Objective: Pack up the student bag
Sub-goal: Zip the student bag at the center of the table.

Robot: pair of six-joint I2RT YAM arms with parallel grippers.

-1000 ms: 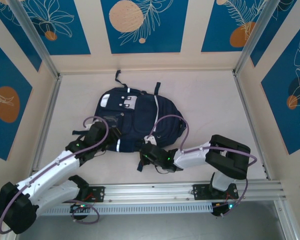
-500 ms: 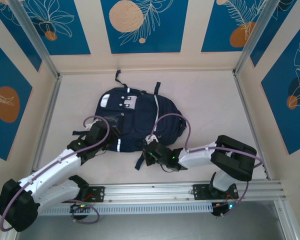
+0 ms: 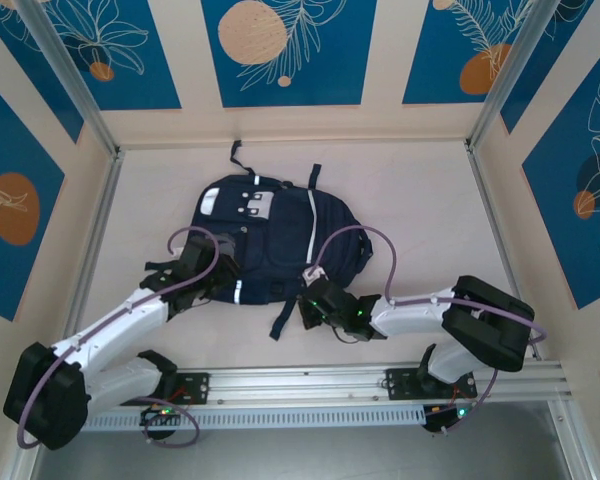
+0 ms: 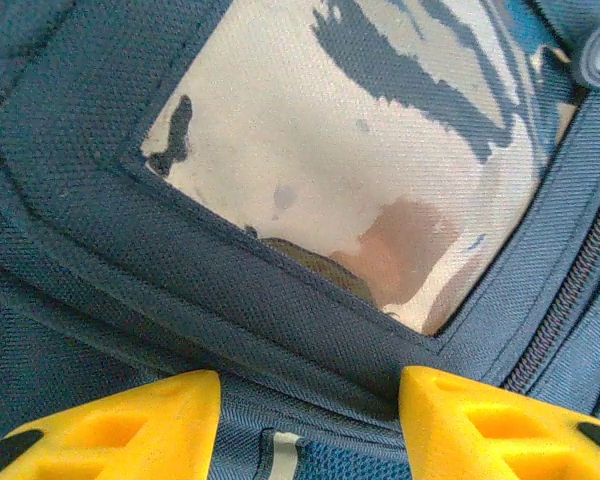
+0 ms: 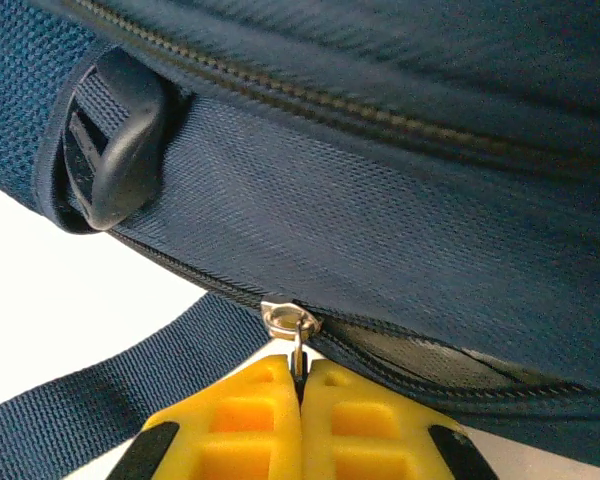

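**Q:** Where's the bag?
**A:** Your student bag [image 3: 270, 240] lies flat on the desk [image 3: 420, 200], front face up. Loose straps trail off its far and near ends.

**Q:** Right tool?
**A:** Your right tool [image 5: 302, 385] is at the bag's near edge. Its fingers are pressed together on the bag's metal zipper pull [image 5: 297, 338], and the zipper gapes slightly there. A black buckle [image 5: 120, 150] sits on the bag's side panel. A webbing strap [image 5: 100, 405] runs out from under the bag.

**Q:** Left tool?
**A:** Your left tool [image 4: 310, 420] is at the bag's near-left corner, by its pale patch [image 4: 380, 170]. The jaws are parted, with bag fabric between the yellow fingers [image 4: 130, 425]. Pinching or only resting, I cannot tell.
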